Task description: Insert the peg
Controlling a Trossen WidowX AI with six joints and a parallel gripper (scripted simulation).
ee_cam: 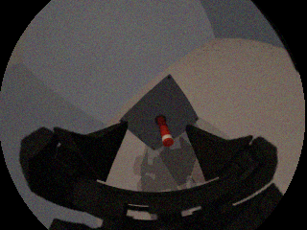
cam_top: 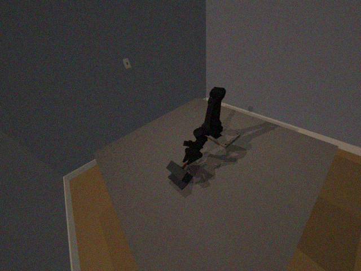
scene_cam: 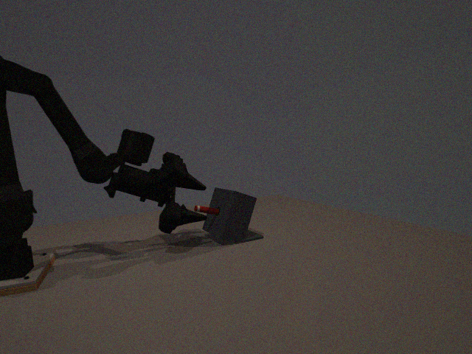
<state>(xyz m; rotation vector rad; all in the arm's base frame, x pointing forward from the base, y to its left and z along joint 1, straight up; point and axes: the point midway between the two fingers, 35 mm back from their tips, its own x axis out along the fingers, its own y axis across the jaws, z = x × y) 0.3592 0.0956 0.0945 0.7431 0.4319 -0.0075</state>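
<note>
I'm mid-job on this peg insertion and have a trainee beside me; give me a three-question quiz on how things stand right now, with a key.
1. True or false: the gripper is clamped on the red peg.
2. Which part of the peg carries the white band?
A) the end in the hole
B) the outer end
C) the middle
3. Fill in the blank: the peg sticks out of a hole in the face of the dark grey ____.

Key: 1. False, the fingers stand wide open; 2. B; 3. panel
</note>
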